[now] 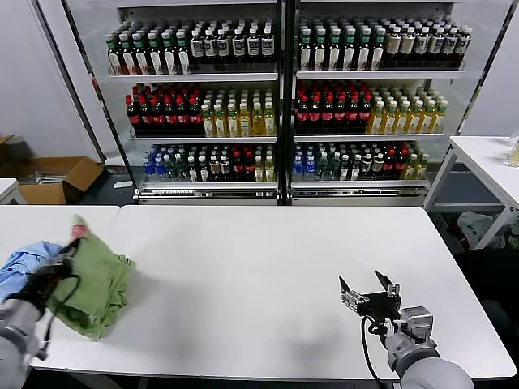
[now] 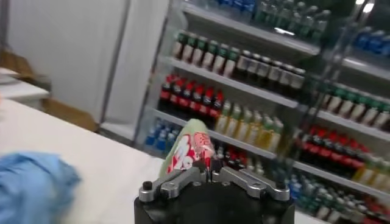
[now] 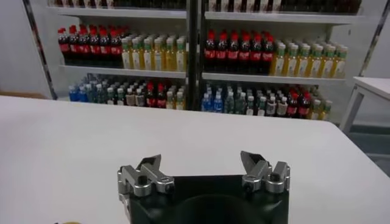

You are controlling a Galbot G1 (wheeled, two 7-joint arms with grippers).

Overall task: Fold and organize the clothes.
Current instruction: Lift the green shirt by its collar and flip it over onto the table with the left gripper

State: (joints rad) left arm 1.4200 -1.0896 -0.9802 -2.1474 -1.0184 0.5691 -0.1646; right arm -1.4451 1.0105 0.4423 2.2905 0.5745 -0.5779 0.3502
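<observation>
The light green polo shirt lies bunched at the table's left edge, one part lifted. My left gripper is shut on a fold of it; in the left wrist view the pinched cloth with the red-and-white print stands up from the closed gripper. My right gripper hovers open and empty over the table's front right; in the right wrist view its jaws stand wide apart above bare tabletop.
A light blue garment lies left of the shirt and also shows in the left wrist view. The white table spans the middle. Drink coolers stand behind. A second table is at far right.
</observation>
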